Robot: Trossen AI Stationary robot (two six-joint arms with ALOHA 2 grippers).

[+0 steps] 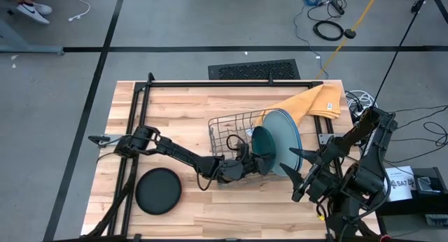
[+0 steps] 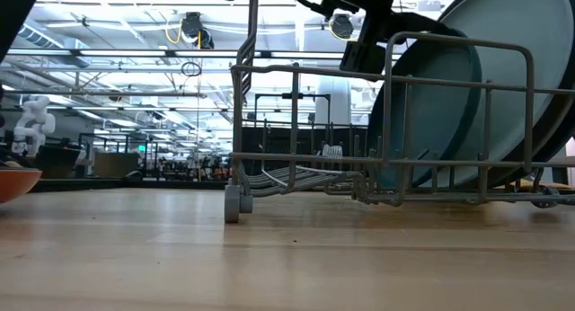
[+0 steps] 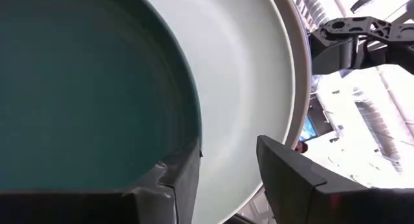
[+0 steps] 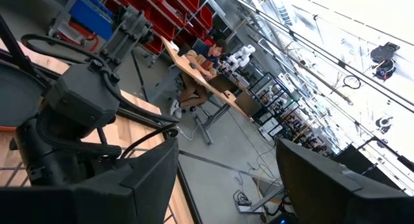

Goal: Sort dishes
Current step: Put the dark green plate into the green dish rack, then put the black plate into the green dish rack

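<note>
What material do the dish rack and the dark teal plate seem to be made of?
Dish rack: thin grey rods bent into a grid, likely coated metal wire. Dark teal plate: smooth surface with a soft sheen, probably glazed ceramic, though plastic cannot be excluded.

Dark teal plate (image 1: pixel 264 145), pale blue plate (image 1: pixel 288 133), black plate (image 1: pixel 157 191), yellow-orange cloth (image 1: pixel 315 101).

You've got grey concrete floor (image 1: pixel 63 116) all around, black tape lines (image 1: pixel 175 49) crossing it. Behind, bright ceiling lights (image 2: pixel 108 41) and red shelving (image 4: pixel 174 13).
</note>
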